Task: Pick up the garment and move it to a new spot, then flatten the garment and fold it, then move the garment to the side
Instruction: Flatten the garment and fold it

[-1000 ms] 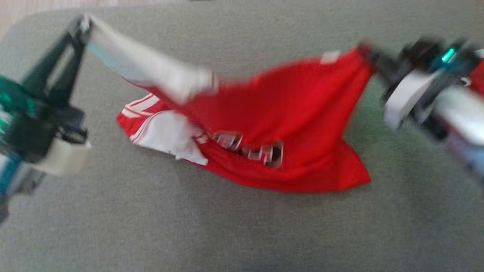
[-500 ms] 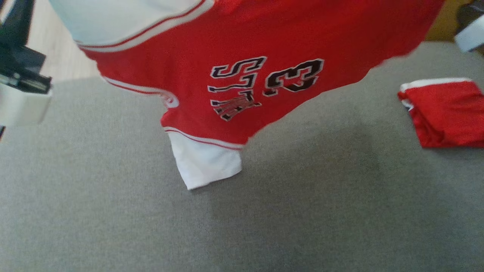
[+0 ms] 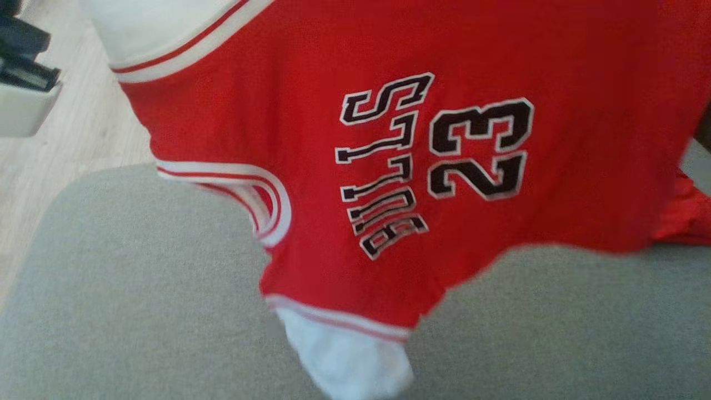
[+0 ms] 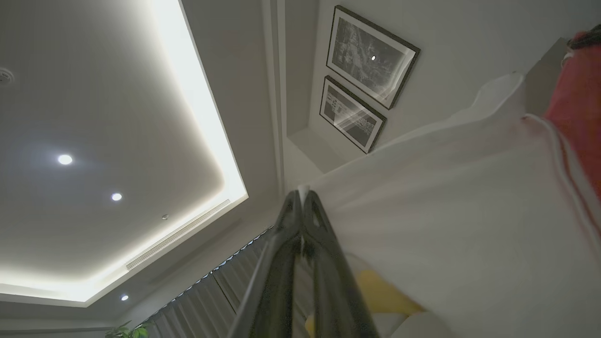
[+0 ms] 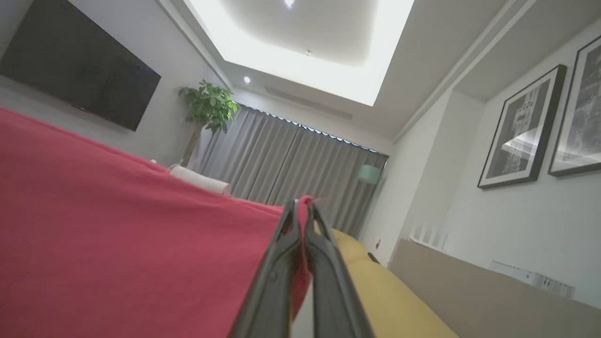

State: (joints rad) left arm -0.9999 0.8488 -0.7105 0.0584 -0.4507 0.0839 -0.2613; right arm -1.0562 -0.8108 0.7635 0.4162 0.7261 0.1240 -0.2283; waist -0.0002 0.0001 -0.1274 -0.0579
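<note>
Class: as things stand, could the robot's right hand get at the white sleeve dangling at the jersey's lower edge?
Probably not: the right hand is shut on the red edge of the jersey, holding it aloft, so it isn't free.

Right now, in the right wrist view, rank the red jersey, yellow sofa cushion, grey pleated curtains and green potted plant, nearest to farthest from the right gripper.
1. Red jersey: pinched in the fingers of the right gripper.
2. Yellow sofa cushion: just beyond, lower right.
3. Grey pleated curtains and green potted plant: both far back, too close to call.
</note>
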